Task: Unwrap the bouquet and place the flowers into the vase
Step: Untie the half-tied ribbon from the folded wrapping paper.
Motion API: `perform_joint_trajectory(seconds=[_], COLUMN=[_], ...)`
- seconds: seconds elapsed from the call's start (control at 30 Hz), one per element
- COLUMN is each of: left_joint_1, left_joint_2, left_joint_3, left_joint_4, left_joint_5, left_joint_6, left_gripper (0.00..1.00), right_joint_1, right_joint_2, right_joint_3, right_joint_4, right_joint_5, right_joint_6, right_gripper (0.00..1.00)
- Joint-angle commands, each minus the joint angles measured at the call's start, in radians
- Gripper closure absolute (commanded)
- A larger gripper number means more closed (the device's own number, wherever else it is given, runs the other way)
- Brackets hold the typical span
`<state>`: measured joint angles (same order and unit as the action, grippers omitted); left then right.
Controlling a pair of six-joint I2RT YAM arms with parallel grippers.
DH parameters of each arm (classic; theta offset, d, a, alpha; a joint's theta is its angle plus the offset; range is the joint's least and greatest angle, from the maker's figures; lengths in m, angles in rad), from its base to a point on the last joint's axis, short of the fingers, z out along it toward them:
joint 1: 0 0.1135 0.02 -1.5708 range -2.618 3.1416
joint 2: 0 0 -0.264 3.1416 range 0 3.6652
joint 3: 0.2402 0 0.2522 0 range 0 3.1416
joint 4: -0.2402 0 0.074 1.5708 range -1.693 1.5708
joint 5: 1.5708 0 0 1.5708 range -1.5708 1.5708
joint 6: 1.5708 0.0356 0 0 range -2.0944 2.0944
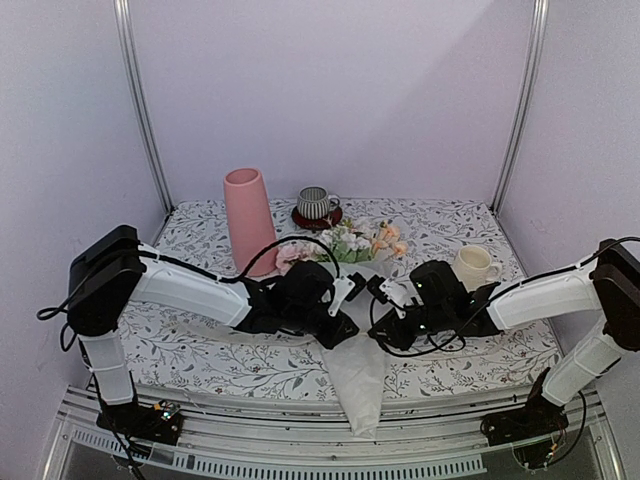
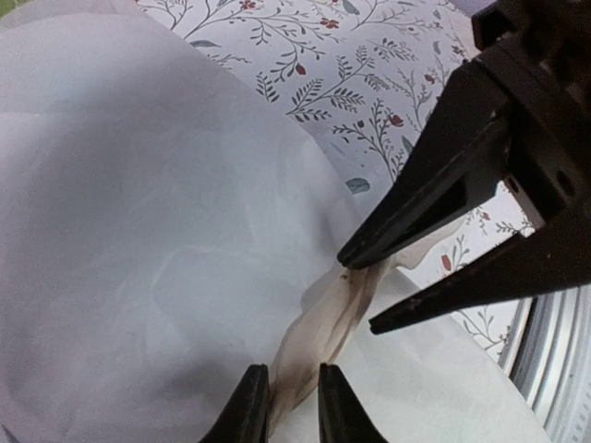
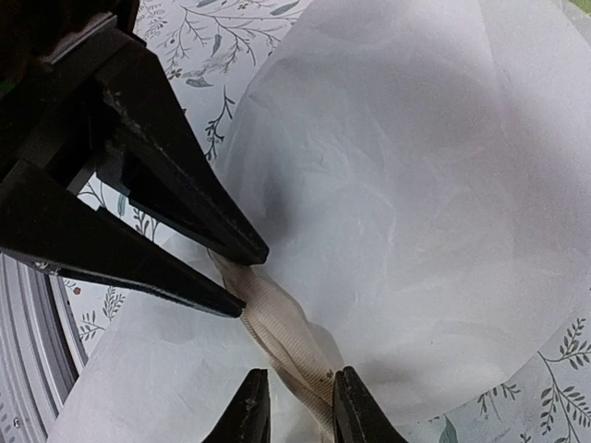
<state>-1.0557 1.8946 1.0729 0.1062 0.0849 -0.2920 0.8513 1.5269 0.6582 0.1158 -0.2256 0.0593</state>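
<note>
The bouquet lies mid-table, its blooms (image 1: 358, 240) toward the back and its white wrapping paper (image 1: 358, 375) running over the front edge. The pink vase (image 1: 248, 218) stands upright at the back left. A cream ribbon (image 2: 332, 314) stretches across the paper between both grippers. My left gripper (image 2: 291, 369) is closing on one end of the ribbon. My right gripper (image 3: 302, 374) stands slightly open around the other end; the ribbon (image 3: 277, 323) rests against one finger with a gap at the other. From above, the left gripper (image 1: 357, 285) and right gripper (image 1: 379, 289) meet tip to tip over the paper.
A grey striped mug (image 1: 318, 203) stands on a dark red coaster behind the blooms. A cream mug (image 1: 472, 267) stands to the right, close to my right arm. The floral tablecloth (image 1: 450, 225) covers the table, walled on three sides.
</note>
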Motion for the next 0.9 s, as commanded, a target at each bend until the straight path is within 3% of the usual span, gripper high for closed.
perform_joint_trajectory(seconds=[0.0,0.3,0.4,0.43,0.53,0.87], left_joint_1=[0.017,0.029,0.038,0.041,0.045,0.051], left_joint_2=[0.015,-0.004,-0.028,-0.036,-0.069,-0.175], left_joint_3=[0.015,-0.029,-0.073,-0.084,-0.117,-0.211], left_joint_4=[-0.014,0.038,0.082,0.096,0.125,0.172], left_joint_5=[0.038,0.069,0.082,0.084,0.073,0.010], left_joint_6=[0.012,-0.016,-0.032,-0.036,-0.047,-0.075], left_gripper=[0.81,0.91,0.98,1.00,1.00,1.00], right_joint_1=[0.016,0.032,0.034,0.035,0.035,0.034], right_joint_2=[0.013,0.041,0.034,0.028,-0.011,-0.219], right_joint_3=[-0.022,-0.029,-0.039,-0.042,-0.059,-0.171], right_joint_4=[0.028,0.058,0.069,0.072,0.084,0.140], right_joint_5=[0.020,0.038,0.043,0.049,0.085,0.268], right_joint_6=[-0.015,-0.019,-0.018,-0.016,-0.011,0.061], right_gripper=[0.75,0.76,0.80,0.86,0.96,0.97])
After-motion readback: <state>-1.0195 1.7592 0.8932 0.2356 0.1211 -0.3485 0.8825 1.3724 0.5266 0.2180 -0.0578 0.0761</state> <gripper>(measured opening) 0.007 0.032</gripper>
